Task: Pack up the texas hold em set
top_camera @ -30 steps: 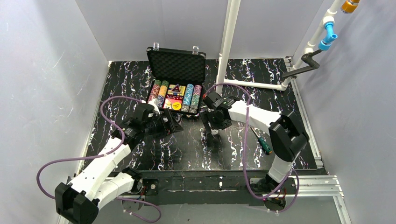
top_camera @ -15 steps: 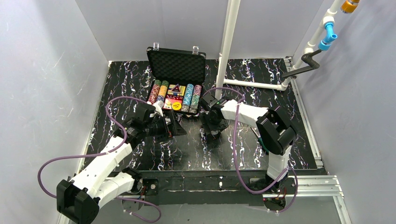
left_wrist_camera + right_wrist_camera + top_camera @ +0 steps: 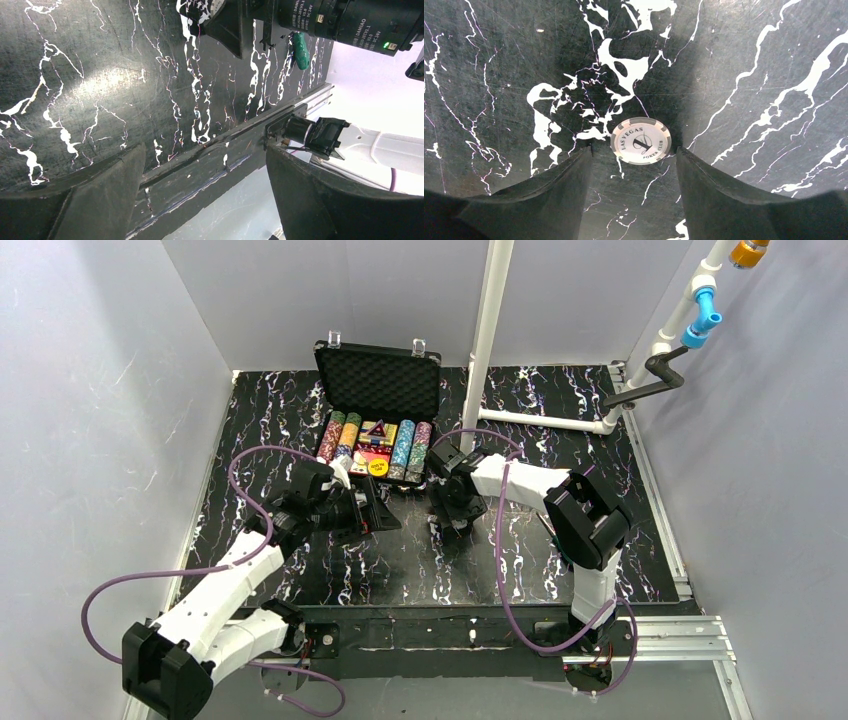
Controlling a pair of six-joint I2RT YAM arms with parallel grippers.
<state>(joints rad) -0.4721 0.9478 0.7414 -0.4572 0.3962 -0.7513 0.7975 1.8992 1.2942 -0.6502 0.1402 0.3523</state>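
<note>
Top external view: the black hinged case point(image 3: 379, 360) stands open at the far middle of the desk point(image 3: 560, 410). Its lid point(image 3: 380, 390) is upright and lined with egg-crate foam. Rows of multicoloured poker chips point(image 3: 403, 445) lie on edge in the base, two rows on the left and two on the right. Between them sit a red triangle point(image 3: 377, 430), a red card deck point(image 3: 366, 454) and a yellow disc point(image 3: 378, 467), the disc nearest the front edge.

One white chip point(image 3: 641, 140) lies flat on the desk outside the case, in front of its right corner. The right wrist view shows grey marks round its rim and the print "LAS VEGAS POKER CLUB". The right end effector point(image 3: 633, 149) points down over it, spread wide, with a dark finger on either side and the chip between them. The left end effector point(image 3: 205, 147) is also spread wide and holds nothing. It sits well above the desk in front of the case's middle.

The desk is a glossy black slab veined in white like marble, finely scratched, with a metal rail point(image 3: 655, 500) along its right edge. A green-handled screwdriver point(image 3: 301, 50) lies on it in the left wrist view. Plain pale grey walls point(image 3: 100, 390) enclose the space. A white pipe point(image 3: 492, 330) rises just right of the case, and purple cables point(image 3: 250, 455) loop from both arms.
</note>
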